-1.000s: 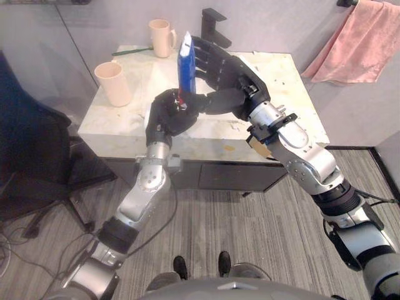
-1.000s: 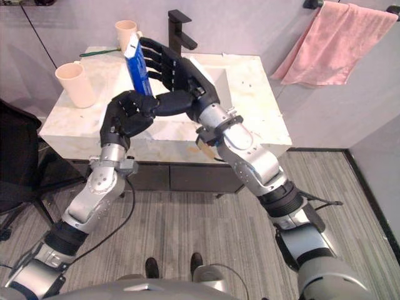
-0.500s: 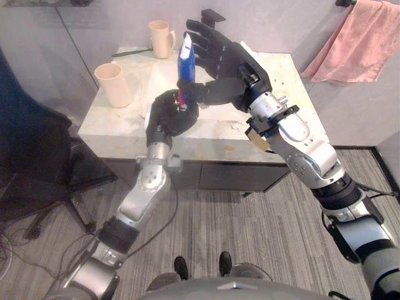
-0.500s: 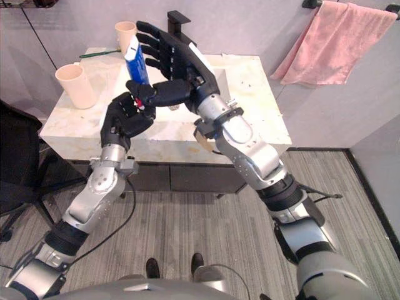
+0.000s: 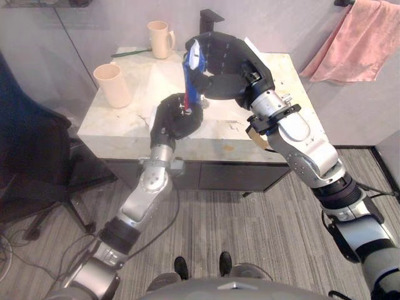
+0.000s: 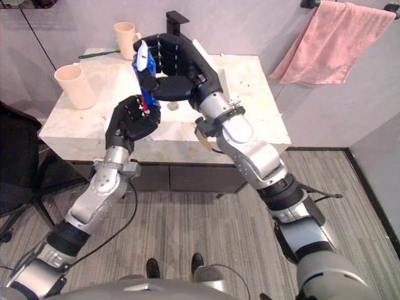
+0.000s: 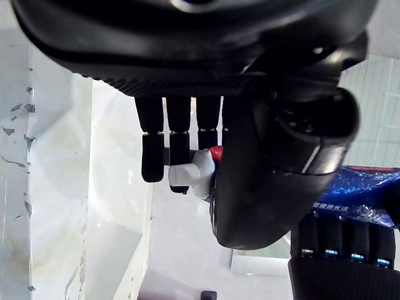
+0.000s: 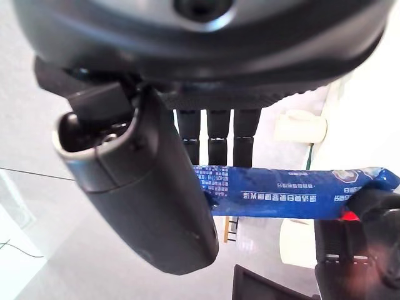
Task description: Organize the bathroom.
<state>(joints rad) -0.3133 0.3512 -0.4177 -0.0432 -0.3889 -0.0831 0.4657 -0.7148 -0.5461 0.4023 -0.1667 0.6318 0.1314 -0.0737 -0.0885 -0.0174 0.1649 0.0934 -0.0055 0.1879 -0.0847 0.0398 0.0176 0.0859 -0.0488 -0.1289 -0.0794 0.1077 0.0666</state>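
Note:
A blue toothpaste tube (image 5: pixel 192 74) with a red and white cap stands upright over the marble vanity (image 5: pixel 119 122), held between both hands. My left hand (image 5: pixel 178 119) is shut on its lower end, and the white cap (image 7: pixel 186 178) shows past the fingers in the left wrist view. My right hand (image 5: pixel 228 62) has its fingers and thumb curled round the tube's upper half (image 8: pixel 281 194). The tube's top end is crumpled and leans slightly toward the back of the vanity.
Two beige cups stand on the counter, one at the left (image 5: pixel 112 83) and one at the back (image 5: pixel 161 37), with a green toothbrush (image 5: pixel 132 52) between them. A black faucet (image 5: pixel 209 19) rises behind the hands. A pink towel (image 5: pixel 353 40) hangs at the right, and a dark chair (image 5: pixel 25 144) stands at the left.
My right hand, open behind the tube before, has closed its fingers and thumb round the upper half. The tube's top has bent over. My left hand has stayed at the cap end.

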